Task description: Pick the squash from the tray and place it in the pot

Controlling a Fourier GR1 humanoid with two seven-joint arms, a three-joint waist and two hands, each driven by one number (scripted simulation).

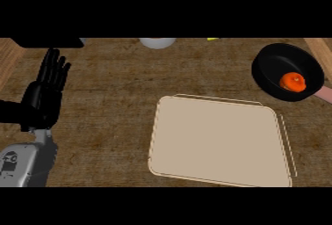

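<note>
An orange squash (293, 81) lies inside the black pot (272, 63) at the upper right of the counter. The beige tray (217, 140) sits in the middle with nothing on it. My left hand (45, 92) stands open at the left edge, fingers straight and pointing up, well away from tray and pot. My right hand shows nowhere in the head view.
A pink handle (326, 93) sticks out from the pot at the right edge. A white round object (157, 42) and a small yellow thing (212, 39) sit at the far edge. A dark object (48, 42) lies at the top left. Wooden strips border both sides.
</note>
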